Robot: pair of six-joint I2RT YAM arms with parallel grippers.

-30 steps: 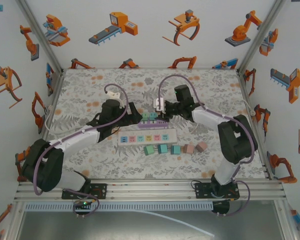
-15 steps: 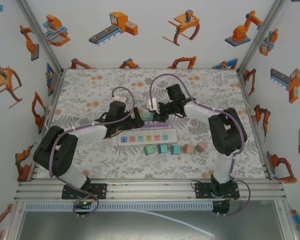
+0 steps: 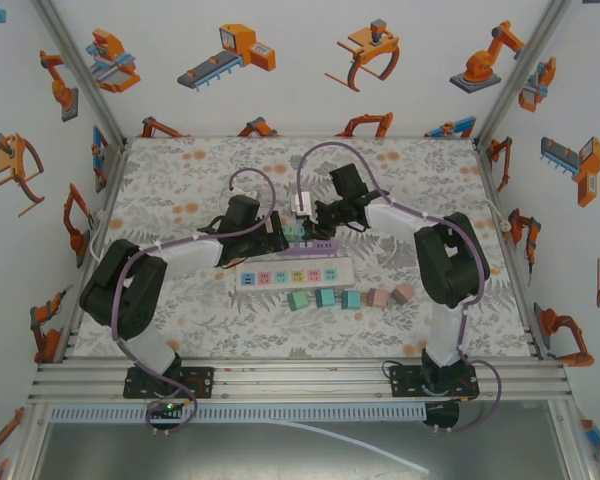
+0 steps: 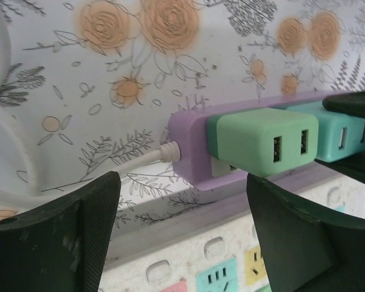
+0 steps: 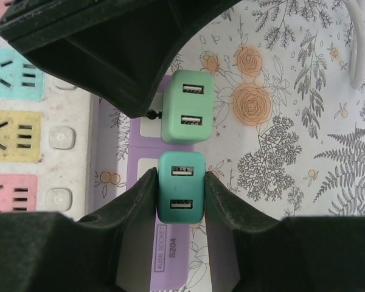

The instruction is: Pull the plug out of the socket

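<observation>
Right hand point(image 5: 180, 188) pinches the teal plug point(image 5: 181, 198) (wrist view); left hand point(image 4: 181, 182) stands open.

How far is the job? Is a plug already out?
Done: the right claw is shut on the darker green plug; the left claw stands open near the lighter plug. Not yet begun: the pull. Left: both plugs sit in the purple socket strip, none freed.

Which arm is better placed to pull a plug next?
Right: the right claw is shut on the teal plug in the purple strip. The left claw stands open, short of the green plug.
</observation>
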